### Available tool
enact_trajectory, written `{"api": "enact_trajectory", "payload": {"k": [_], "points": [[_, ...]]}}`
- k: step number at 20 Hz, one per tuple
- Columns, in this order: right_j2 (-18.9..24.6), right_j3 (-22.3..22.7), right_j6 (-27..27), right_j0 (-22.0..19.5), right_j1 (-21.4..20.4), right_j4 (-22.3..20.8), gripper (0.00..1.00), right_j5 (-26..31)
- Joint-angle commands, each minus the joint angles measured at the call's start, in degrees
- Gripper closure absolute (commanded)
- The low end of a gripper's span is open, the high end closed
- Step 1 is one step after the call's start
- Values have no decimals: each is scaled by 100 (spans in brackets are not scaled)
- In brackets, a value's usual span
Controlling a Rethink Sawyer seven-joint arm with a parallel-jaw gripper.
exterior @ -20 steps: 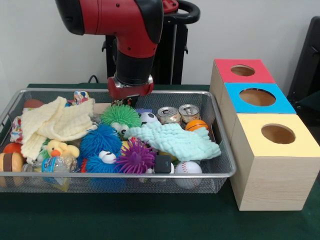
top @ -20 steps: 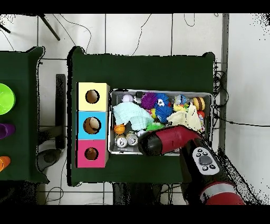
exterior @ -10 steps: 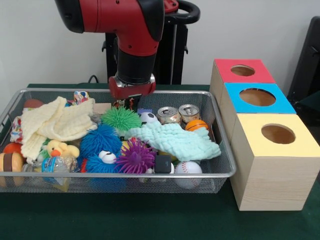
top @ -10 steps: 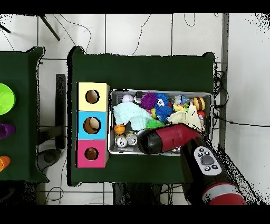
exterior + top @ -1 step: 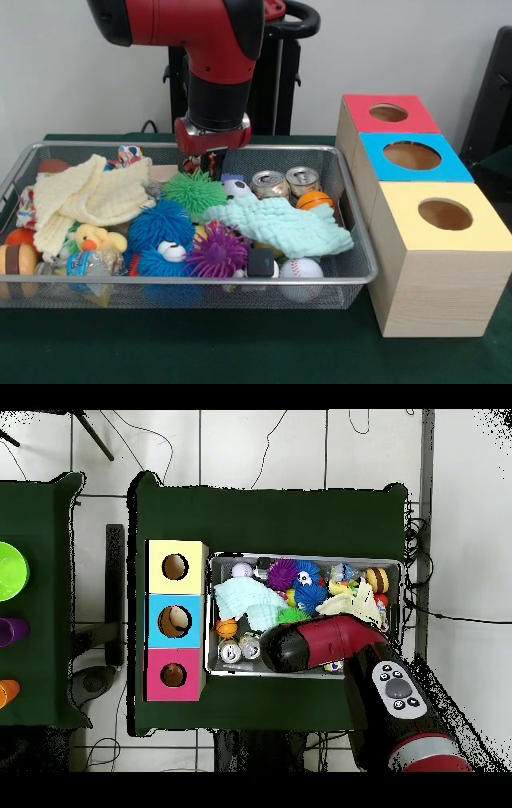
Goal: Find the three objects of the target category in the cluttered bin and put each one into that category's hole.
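My gripper point(image 5: 206, 164) reaches down into the back middle of the wire bin point(image 5: 364, 268), right behind a green spiky ball point(image 5: 194, 190). That ball lies in the bin next to a blue fuzzy ball with eyes point(image 5: 162, 232) and a purple spiky ball point(image 5: 218, 252). Three sports balls are nearby: a small soccer ball point(image 5: 237, 189), an orange basketball point(image 5: 314, 200) and a baseball point(image 5: 301, 269). Two cans point(image 5: 286, 182) stand at the back. In the overhead view the red arm point(image 5: 320, 646) hides the gripper and covers the bin's point(image 5: 212, 599) lower half.
A mint cloth point(image 5: 280, 224) and a yellow cloth point(image 5: 84, 196) drape over the clutter. A rubber duck point(image 5: 92, 238) and a burger toy point(image 5: 18, 260) lie at the left. Beside the bin stand a red box point(image 5: 388, 114), a blue box point(image 5: 412, 156) and a yellow box point(image 5: 444, 216), each with a round hole.
My gripper has risen slightly behind the green spiky ball, which stays in the bin. In the overhead view the arm has moved slightly away from the robot's base.
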Motion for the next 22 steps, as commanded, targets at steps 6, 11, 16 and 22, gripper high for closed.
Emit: {"api": "enact_trajectory", "payload": {"k": [6, 11, 16, 22], "points": [[670, -70, -737, -94, -287, 236, 100, 863], [694, -71, -704, -85, -349, 232, 100, 985], [735, -71, -676, -50, -459, 275, 100, 1108], [743, -64, -654, 2, -558, 343, 100, 1217]]}}
